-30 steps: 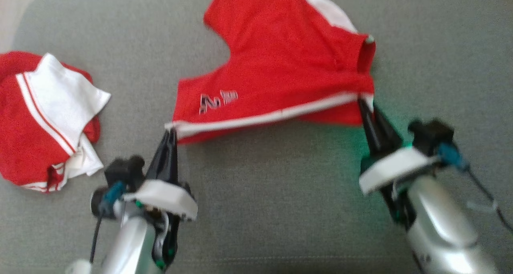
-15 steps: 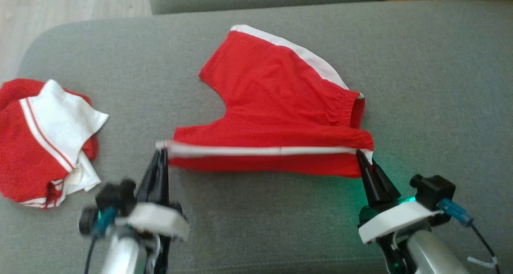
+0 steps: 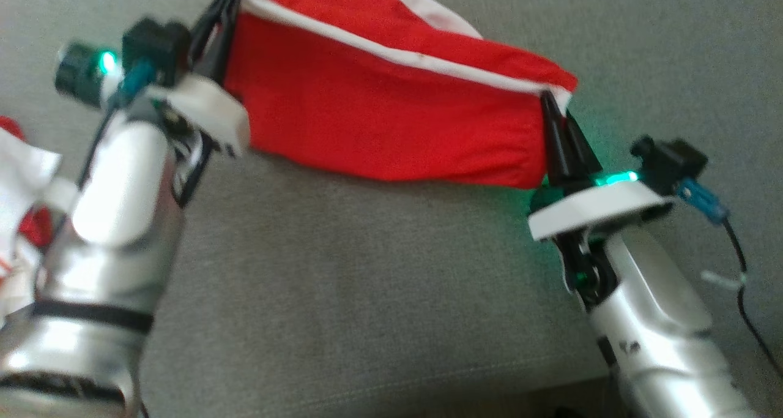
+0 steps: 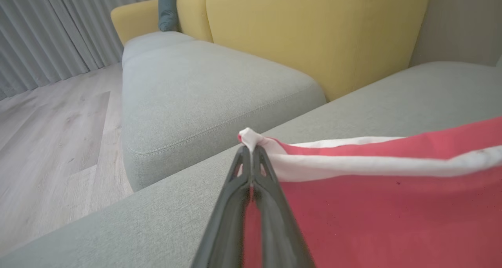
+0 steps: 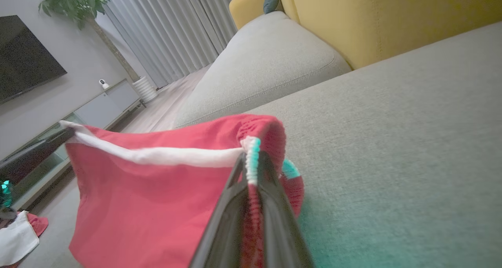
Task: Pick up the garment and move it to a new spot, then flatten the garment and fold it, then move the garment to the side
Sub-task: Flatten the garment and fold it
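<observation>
Left gripper and right gripper clench the red, seemingly mesh garment by its white band.

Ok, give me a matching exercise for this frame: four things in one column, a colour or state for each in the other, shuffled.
Things:
1. left gripper
2. garment
3. backrest
4. seat

Colours or states:
a. grey
b. shut on a white-trimmed corner
c. yellow
d. red, hanging from two pinched corners

Pairs: 1-b, 2-d, 3-c, 4-a
</observation>
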Tool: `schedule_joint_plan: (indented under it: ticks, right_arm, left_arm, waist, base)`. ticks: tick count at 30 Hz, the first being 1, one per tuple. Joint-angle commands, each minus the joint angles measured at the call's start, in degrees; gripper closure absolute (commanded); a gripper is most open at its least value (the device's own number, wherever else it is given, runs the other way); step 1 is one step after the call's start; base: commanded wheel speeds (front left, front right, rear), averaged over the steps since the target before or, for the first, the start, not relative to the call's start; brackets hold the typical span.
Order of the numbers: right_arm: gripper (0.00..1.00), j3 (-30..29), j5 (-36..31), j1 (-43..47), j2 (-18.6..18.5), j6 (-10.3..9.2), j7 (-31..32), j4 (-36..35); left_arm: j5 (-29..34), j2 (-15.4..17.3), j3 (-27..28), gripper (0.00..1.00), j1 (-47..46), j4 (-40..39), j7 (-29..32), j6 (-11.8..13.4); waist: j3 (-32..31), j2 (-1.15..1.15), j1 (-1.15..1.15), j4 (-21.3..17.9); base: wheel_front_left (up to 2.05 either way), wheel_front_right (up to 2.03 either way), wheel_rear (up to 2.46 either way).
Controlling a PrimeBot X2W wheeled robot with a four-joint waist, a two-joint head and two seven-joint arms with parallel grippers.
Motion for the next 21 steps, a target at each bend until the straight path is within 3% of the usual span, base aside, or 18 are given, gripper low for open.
schedule_joint_plan:
  ticks: [1, 9, 18, 19, 20, 21]
  right_arm:
    - [1.00, 2.82, 1.17, -3.55, 1.05, 0.37, -0.23, -0.80]
    - [1.00, 5.26, 10.19, -10.22, 1.09, 0.37, -0.23, -0.83]
    - [1.00, 5.30, 11.89, -11.46, 1.10, 0.37, -0.23, 0.28]
    - [0.76, 5.43, 11.96, -11.51, 1.10, 0.37, -0.23, 0.28]
    - [0.20, 5.35, 11.78, -11.61, 1.10, 0.37, -0.23, 0.21]
    - [0.00, 5.12, 10.97, -11.77, 1.10, 0.37, -0.23, 0.10]
  left_arm:
    - [-0.41, 3.85, -1.90, 1.00, -6.37, 1.82, 0.53, -0.20]
    - [-7.79, 7.88, -11.04, 1.00, -20.96, 12.04, 0.96, -0.25]
    - [-9.13, 8.92, -11.77, 1.00, -26.64, 18.25, -0.19, -0.07]
    - [-9.32, 8.76, -11.47, 1.00, -26.96, 18.75, -0.30, 0.35]
    - [-9.46, 8.52, -11.18, 0.88, -27.23, 18.97, -0.41, 0.81]
    - [-9.40, 8.26, -11.13, 0.15, -27.39, 19.13, -0.50, 1.15]
  waist:
    - [6.12, 0.00, 0.00, -4.10]
    - [11.98, 0.00, 0.00, -6.91]
    - [13.73, 0.00, 0.00, -7.96]
    - [13.80, 0.00, 0.00, -8.03]
    - [13.87, 0.00, 0.00, -8.05]
    - [13.94, 0.00, 0.00, -8.01]
  base:
    - [0.00, 0.00, 0.00]
    - [0.00, 0.00, 0.00]
    - [0.00, 0.00, 0.00]
    - [0.00, 0.00, 0.00]
    - [0.00, 0.00, 0.00]
    - [0.00, 0.00, 0.00]
